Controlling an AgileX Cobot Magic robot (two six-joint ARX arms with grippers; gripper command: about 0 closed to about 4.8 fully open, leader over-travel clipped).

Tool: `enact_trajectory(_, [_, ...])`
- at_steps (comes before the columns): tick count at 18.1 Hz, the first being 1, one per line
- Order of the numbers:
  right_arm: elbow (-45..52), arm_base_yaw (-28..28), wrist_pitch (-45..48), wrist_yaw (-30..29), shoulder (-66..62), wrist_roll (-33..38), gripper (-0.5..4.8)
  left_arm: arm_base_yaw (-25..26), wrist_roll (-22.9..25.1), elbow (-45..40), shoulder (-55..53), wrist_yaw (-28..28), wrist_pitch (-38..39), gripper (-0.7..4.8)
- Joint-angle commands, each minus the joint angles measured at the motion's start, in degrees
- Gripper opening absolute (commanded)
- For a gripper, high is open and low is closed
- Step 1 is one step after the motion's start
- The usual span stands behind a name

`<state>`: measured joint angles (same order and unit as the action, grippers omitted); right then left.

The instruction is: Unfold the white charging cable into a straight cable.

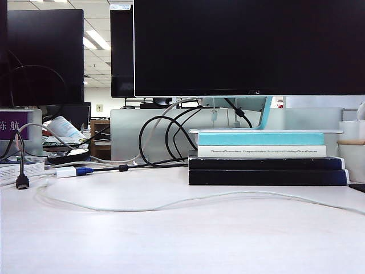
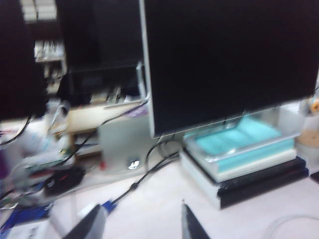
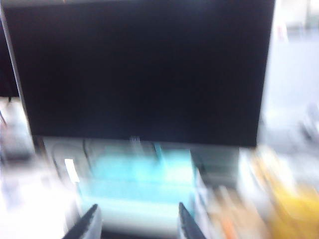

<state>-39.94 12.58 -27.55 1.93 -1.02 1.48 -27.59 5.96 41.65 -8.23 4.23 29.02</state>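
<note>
The white charging cable point(image 1: 188, 200) lies on the pale tabletop point(image 1: 182, 245). It runs in a long shallow wave from a loop at the left to the right edge. Neither gripper shows in the exterior view. In the left wrist view my left gripper point(image 2: 142, 206) is raised over the table and faces the monitor. Its two dark fingers stand apart with nothing between them, and a curve of the white cable point(image 2: 294, 217) shows off to one side. The right wrist view is blurred. My right gripper point(image 3: 137, 205) is open and empty there, pointing at the stack of books under the monitor.
A large dark monitor point(image 1: 245, 45) stands on a stack of books point(image 1: 262, 162) at the back. Black cables point(image 1: 165, 137) loop beside it. A white-and-blue connector point(image 1: 73, 171) and a hanging black plug point(image 1: 22, 181) sit at the left. A pale cup point(image 1: 353, 151) stands at the far right.
</note>
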Motion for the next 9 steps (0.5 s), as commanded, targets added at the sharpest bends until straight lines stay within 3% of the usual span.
enact_trajectory(1, [9.60, 0.07, 19.45, -4.09, -0.02, 7.10, 0.99, 0.00, -0.55, -7.48, -0.50, -2.99, -8.55, 2.09])
enact_trajectory(3, [15.17, 0.09, 24.72, -6.01, -0.02, 8.28, 0.76, -0.02, -0.92, -11.76, -0.50, -3.17, -15.30, 2.09])
enact_trajectory(5, [18.86, 0.09, 24.92, -6.12, -0.02, 9.62, -0.08, -0.02, -0.13, -15.23, -0.50, -4.94, -21.46, 2.09])
enact_trajectory(6, [20.48, 0.07, 24.92, -6.14, -0.02, 9.62, -0.07, -0.02, 0.92, -17.29, -0.50, -4.94, -23.50, 1.94])
enact_trajectory(9, [23.02, 0.02, 24.87, -5.92, -0.02, 9.01, -0.07, -0.02, 2.60, -21.29, -0.50, -4.92, -23.50, 0.65])
